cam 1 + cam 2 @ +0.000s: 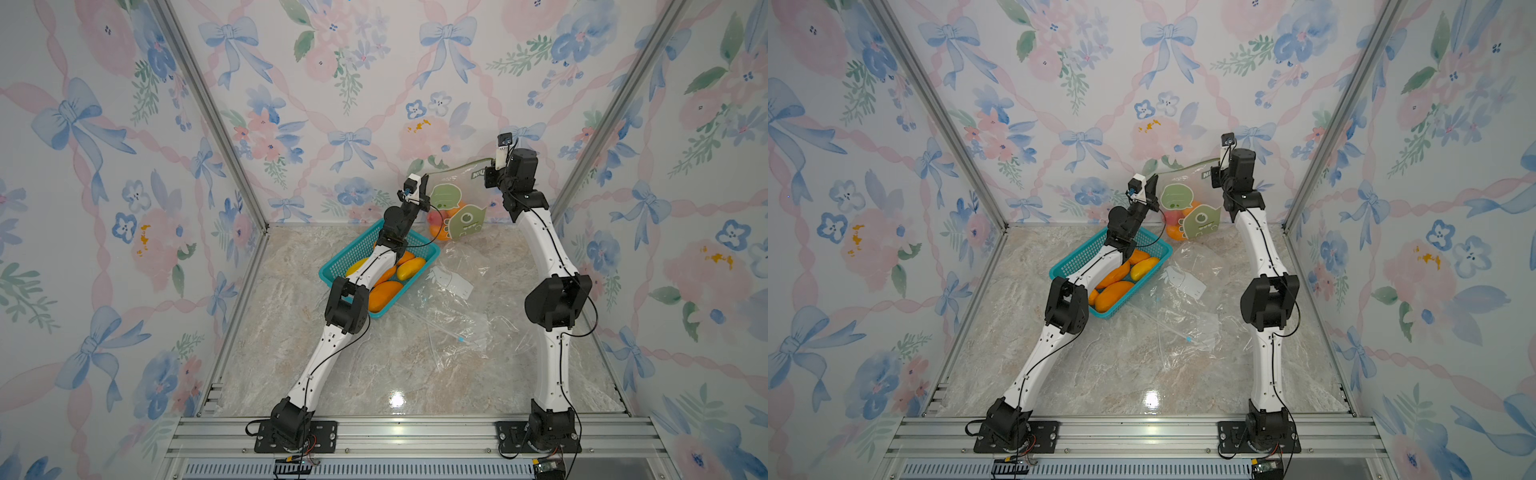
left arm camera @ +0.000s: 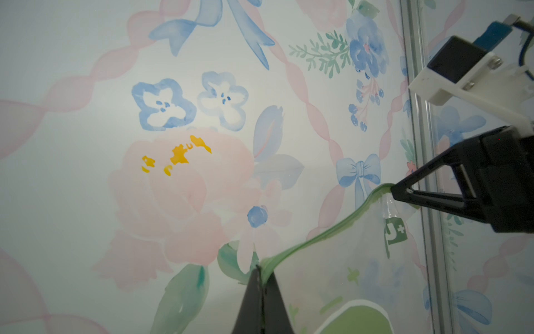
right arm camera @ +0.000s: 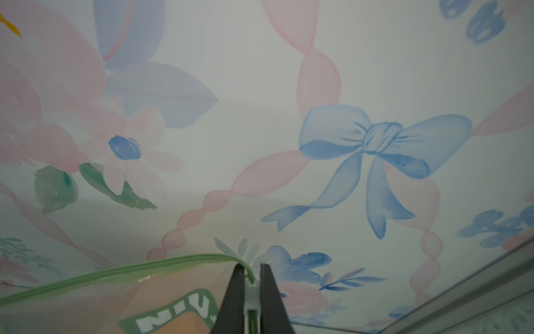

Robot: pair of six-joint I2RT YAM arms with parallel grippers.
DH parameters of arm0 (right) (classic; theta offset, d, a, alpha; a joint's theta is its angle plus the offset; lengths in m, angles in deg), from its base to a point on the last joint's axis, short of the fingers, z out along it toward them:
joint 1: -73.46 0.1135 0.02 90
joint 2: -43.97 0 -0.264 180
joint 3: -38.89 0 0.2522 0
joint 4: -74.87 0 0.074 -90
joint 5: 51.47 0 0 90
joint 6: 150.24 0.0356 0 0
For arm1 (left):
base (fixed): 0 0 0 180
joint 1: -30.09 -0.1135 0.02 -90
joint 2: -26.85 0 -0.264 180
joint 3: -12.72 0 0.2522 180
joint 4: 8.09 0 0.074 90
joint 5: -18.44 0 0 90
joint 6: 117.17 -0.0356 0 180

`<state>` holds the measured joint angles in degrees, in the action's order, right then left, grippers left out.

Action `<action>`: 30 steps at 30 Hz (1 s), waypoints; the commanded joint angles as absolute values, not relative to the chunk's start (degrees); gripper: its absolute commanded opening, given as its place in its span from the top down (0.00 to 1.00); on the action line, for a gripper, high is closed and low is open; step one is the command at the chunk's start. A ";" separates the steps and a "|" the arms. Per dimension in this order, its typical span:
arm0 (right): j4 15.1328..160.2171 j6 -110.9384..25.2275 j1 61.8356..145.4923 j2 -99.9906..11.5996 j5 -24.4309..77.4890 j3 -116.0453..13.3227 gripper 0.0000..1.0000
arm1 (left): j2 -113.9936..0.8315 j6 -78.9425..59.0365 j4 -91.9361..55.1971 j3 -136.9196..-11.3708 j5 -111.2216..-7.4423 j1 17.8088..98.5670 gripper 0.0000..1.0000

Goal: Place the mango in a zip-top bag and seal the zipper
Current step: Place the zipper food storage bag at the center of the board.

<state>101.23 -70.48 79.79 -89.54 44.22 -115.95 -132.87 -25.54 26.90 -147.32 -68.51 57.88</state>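
**Bag hanging between two pinches, with the fruit's weight pulling on both**

Past the teal basket (image 1: 357,249) near the table's (image 1: 374,374) far edge, the left gripper (image 2: 263,269) is clamped tight on the green zipper strip (image 2: 318,237) at the left corner of the zip-top bag (image 1: 457,199). The mango (image 1: 440,228) sags in the bottom of the bag. The right gripper (image 3: 252,271) is pinched on the strip's other end, over what looks like a white slider (image 3: 252,297). The strip bows between them. A harder pull, or the fruit swinging, could slide the thin edge out of either pinch and drop the bag. I can't tell whether the track is fully mated.
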 commanded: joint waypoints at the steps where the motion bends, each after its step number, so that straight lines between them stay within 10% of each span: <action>1: 98.79 -70.20 79.43 -85.09 45.97 -108.19 0.91 | -126.23 -25.17 28.65 -141.53 -66.79 57.99 1.00; 17: 91.59 -68.21 79.19 -61.89 48.44 -77.64 0.91 | -99.05 -28.46 26.00 -101.27 -71.32 62.44 1.00; 30: 89.46 -64.28 77.54 -59.09 49.34 -69.36 0.78 | -99.90 -25.02 24.62 -98.89 -69.59 62.26 1.00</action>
